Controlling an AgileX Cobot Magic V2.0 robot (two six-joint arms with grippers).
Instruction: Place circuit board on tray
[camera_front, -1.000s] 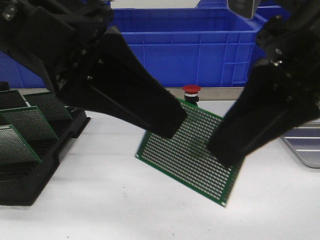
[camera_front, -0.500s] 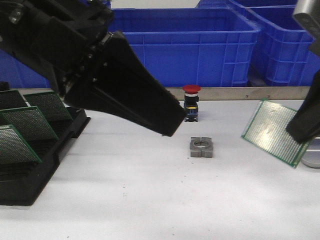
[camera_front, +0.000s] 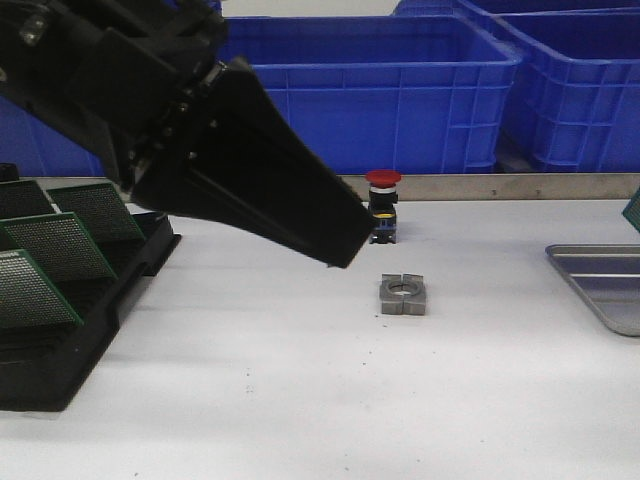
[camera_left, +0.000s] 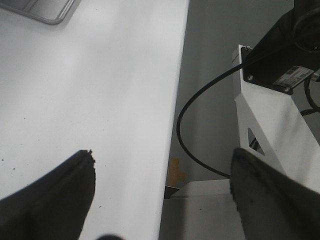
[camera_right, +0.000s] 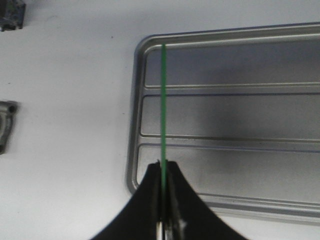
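Right wrist view: R gripper (camera_right: 163, 170) pinched circuit board (camera_right: 163, 100) edge-on, board's long axis running out from fingertips over tray (camera_right: 225, 70) floor just inside its rim, so R arm was nearer; L gripper (camera_left: 160, 195) gaped wide, empty.

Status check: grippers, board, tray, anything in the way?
Left gripper open, empty. Right gripper shut on circuit board, held edge-on above the tray. Tray floor bare; nothing in the way.
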